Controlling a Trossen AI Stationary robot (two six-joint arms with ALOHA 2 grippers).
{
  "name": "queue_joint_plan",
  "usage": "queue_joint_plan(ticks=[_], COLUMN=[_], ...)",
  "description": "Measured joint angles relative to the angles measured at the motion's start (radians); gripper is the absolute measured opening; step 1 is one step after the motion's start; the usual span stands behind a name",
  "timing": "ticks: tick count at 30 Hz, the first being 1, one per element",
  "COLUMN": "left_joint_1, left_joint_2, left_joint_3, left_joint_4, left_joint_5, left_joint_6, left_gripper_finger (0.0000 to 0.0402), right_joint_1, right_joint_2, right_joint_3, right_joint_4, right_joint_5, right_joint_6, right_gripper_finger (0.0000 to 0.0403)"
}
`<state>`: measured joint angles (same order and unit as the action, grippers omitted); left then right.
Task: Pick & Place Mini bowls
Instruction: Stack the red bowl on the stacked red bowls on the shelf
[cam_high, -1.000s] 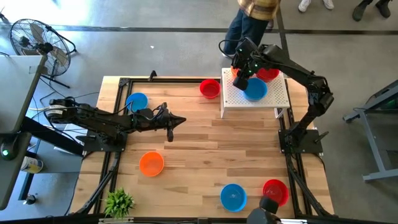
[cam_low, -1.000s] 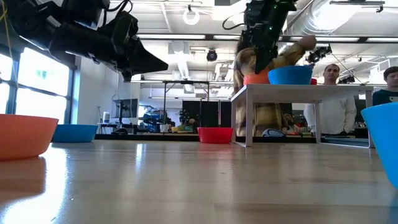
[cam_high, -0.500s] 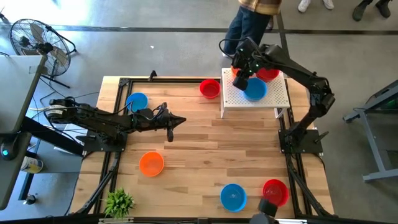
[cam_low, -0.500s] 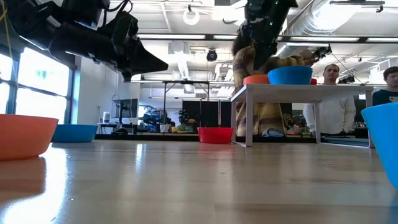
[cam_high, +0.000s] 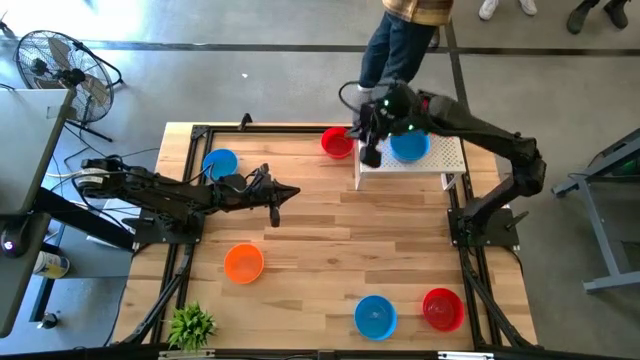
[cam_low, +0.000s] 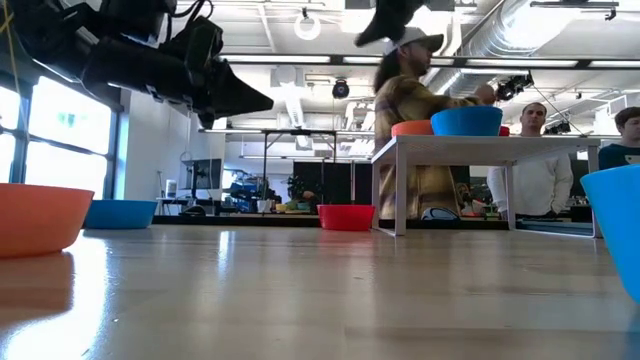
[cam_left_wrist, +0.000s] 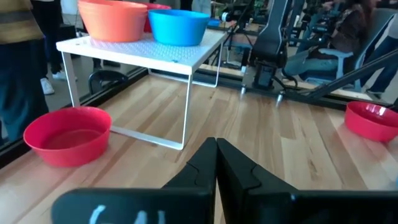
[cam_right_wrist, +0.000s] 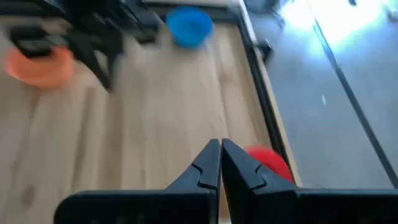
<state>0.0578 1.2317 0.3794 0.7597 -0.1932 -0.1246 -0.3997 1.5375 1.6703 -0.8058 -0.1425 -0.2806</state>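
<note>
Two pincers, both pressed together and empty: right pincer (cam_high: 370, 152) high above the white perforated stand's (cam_high: 440, 160) edge, near the red bowl (cam_high: 337, 142); left pincer (cam_high: 275, 207) mid-surface. Blue bowl (cam_high: 409, 146) and orange bowl (cam_left_wrist: 112, 18) rest on the stand.

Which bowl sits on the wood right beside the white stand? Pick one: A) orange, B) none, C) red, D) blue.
C: the red bowl rests on the table just off the white stand's edge, with the right gripper above the gap between them.
</note>
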Motion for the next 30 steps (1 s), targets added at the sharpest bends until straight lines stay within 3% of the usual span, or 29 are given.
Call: queue_joint_plan(ticks=[8, 12, 14, 19, 25, 30], left_joint_1=[0.0, 0.0, 0.0, 0.0, 0.0, 0.0], left_joint_2=[0.013, 0.013, 0.013, 0.013, 0.015, 0.03], left_joint_3=[0.0, 0.0, 0.0, 0.0, 0.0, -0.001], left_joint_4=[0.008, 0.01, 0.01, 0.009, 0.009, 0.008], left_joint_5=[0.001, 0.002, 0.002, 0.002, 0.002, 0.002], left_joint_6=[-0.001, -0.002, -0.002, -0.003, -0.003, -0.003], left_gripper_finger=[0.0001, 0.0001, 0.0001, 0.0001, 0.0001, 0.0001], right_joint_1=[0.165, 0.249, 0.303, 0.461, 0.679, 0.83], right_joint_2=[-0.099, -0.173, -0.212, -0.307, -0.352, -0.353], right_joint_3=[-0.335, -0.517, -0.586, -0.696, -0.698, -0.678], right_joint_4=[0.448, 0.608, 0.645, 0.605, 0.323, 0.131], right_joint_5=[-0.07, -0.058, -0.003, 0.151, 0.348, 0.393], right_joint_6=[0.084, 0.17, 0.219, 0.349, 0.565, 0.804], right_gripper_finger=[0.0002, 0.0001, 0.0002, 0.0001, 0.0003, 0.0003])
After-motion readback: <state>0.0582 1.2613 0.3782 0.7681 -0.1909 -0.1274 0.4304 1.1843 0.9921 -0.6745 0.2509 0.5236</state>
